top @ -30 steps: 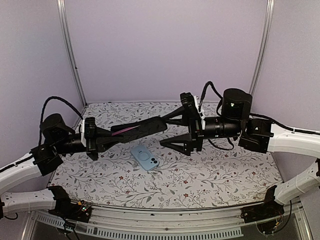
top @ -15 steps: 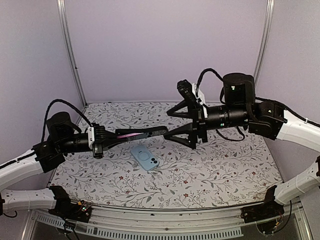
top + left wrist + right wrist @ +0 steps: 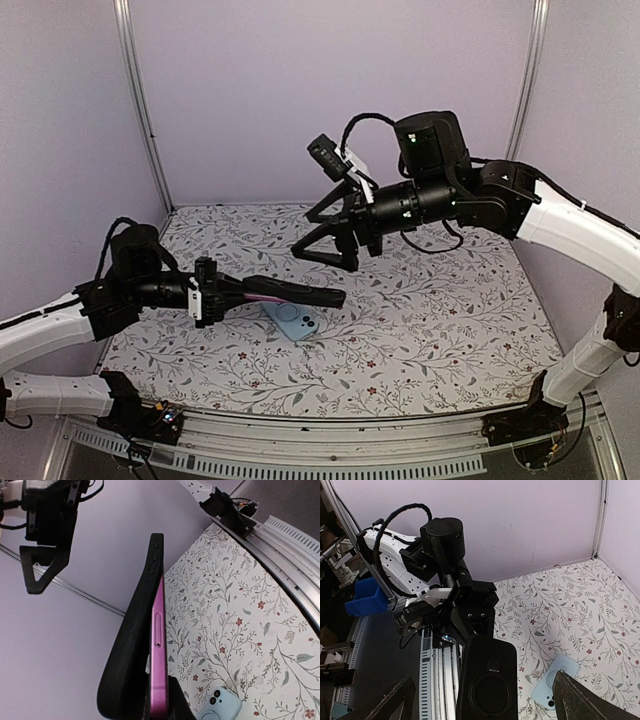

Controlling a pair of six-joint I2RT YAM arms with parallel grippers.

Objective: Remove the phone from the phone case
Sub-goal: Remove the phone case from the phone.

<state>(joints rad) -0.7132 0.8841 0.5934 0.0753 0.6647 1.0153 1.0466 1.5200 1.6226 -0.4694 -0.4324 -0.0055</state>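
Observation:
My left gripper is shut on a magenta phone in a black case and holds it back side up above the table. In the left wrist view the case bulges away from the phone near my fingers and meets it at the far end. My right gripper is open and empty, raised behind and above the case's far end. In the right wrist view the case back, with its ring, sits between my spread fingers.
A light blue phone with camera lenses lies flat on the floral table, just under the held case; it also shows in the left wrist view and the right wrist view. Purple walls enclose the back and sides.
My right gripper has come off the case's far end and risen up and to the left. My left gripper has swung the cased phone lower, over the blue phone.

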